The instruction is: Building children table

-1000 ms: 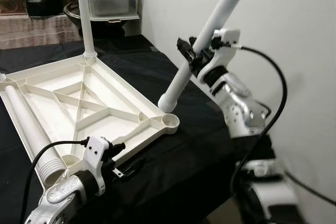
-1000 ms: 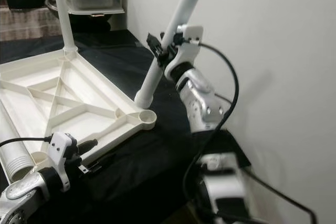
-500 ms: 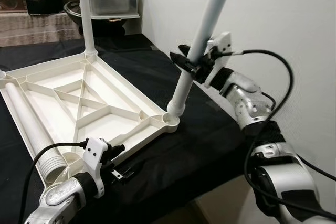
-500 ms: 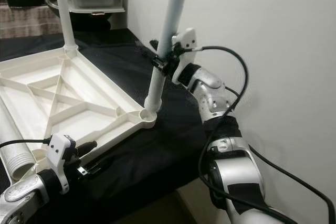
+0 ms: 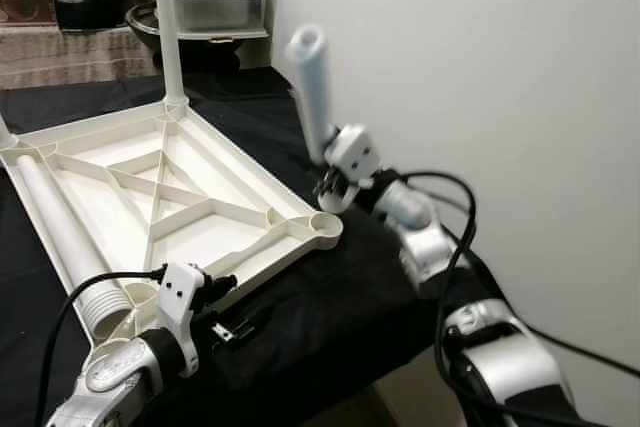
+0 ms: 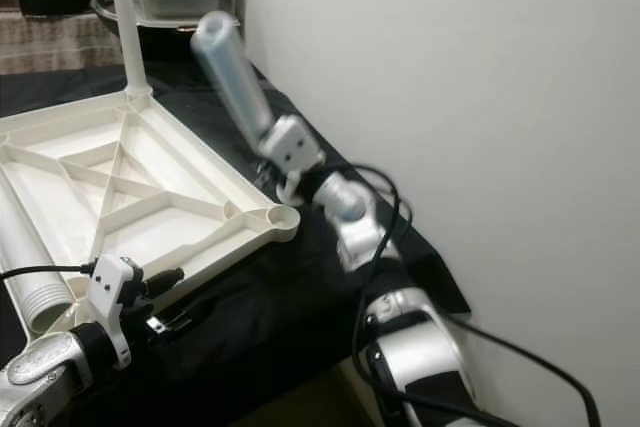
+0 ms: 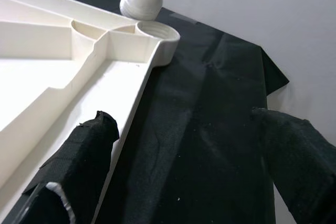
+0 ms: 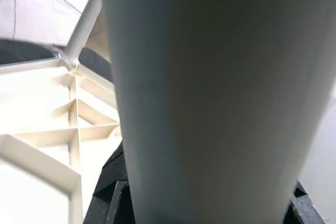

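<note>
Left eye view, left to right: left gripper hovers low by the near edge of the upturned white tabletop, fingers spread apart, nothing between them. Loose leg lies inside the tabletop; one leg stands at the far corner. Right gripper clamps a blurred white leg, tilted, just beyond the near corner socket.

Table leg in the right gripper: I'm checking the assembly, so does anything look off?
Yes. The table leg held by the right gripper leans toward the camera, blurred, its foot beside the corner socket rather than seated; the far leg stands upright.
</note>
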Available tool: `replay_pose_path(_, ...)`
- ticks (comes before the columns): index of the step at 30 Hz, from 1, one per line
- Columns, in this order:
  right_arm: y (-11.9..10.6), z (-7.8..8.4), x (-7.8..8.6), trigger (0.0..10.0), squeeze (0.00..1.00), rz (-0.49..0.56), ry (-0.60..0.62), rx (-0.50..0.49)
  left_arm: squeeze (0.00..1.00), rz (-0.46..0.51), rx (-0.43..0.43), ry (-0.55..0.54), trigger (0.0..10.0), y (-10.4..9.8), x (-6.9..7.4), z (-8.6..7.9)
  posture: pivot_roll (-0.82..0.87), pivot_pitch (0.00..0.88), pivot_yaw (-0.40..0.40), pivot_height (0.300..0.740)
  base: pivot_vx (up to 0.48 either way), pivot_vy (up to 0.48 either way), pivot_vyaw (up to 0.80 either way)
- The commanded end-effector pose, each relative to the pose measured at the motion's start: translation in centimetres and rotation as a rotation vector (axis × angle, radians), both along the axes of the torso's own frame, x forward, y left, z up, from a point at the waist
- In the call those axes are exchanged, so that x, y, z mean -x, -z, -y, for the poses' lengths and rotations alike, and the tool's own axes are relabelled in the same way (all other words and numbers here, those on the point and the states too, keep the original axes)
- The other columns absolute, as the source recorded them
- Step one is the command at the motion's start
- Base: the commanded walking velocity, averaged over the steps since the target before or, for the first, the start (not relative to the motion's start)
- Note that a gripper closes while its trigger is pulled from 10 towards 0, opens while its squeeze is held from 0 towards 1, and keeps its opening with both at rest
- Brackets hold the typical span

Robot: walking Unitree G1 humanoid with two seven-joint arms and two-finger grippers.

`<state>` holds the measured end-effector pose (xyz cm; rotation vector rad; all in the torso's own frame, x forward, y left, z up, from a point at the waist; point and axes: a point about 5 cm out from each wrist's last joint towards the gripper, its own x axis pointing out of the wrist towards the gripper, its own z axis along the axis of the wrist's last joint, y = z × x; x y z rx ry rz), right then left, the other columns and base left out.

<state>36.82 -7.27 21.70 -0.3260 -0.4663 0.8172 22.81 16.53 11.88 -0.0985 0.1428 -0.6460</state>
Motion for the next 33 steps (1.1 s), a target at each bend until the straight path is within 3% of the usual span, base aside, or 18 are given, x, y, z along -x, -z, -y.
replay_pose_path(1,1.6,-0.4,0.3,0.0,0.0,-0.118,-0.063,-0.028,0.0,0.003,0.007,0.005,10.0,-0.1,0.1,0.2,0.08,0.0,-0.147,0.74,0.0,0.0,0.0)
replay_pose_path(5,2.3,-1.0,0.9,0.0,0.0,-0.218,-0.153,-0.091,0.0,0.002,0.01,0.004,10.0,-0.1,0.1,0.3,0.08,0.0,-0.148,0.74,0.0,0.0,0.0)
replay_pose_path(8,1.5,-0.8,0.9,0.0,0.0,-0.257,-0.192,-0.138,0.0,0.001,0.011,0.001,10.0,0.0,0.1,0.2,0.07,0.0,-0.146,0.74,0.0,0.0,0.0)
replay_pose_path(19,0.3,0.2,0.4,0.0,0.0,-0.291,-0.23,-0.179,0.0,-0.005,0.013,-0.005,10.0,0.0,0.3,0.2,0.07,0.0,-0.148,0.74,0.0,0.0,0.0)
replay_pose_path(27,-3.6,2.6,-0.2,0.0,0.0,-0.252,-0.294,-0.188,0.0,-0.012,0.012,-0.009,10.0,0.1,0.4,-0.1,0.07,0.0,-0.149,0.74,0.0,0.0,0.0)
replay_pose_path(33,-7.7,5.5,-2.0,0.0,0.0,-0.152,-0.184,-0.126,0.0,-0.012,0.009,-0.01,10.0,0.2,0.3,-0.2,0.08,0.0,-0.154,0.74,0.0,0.0,0.0)
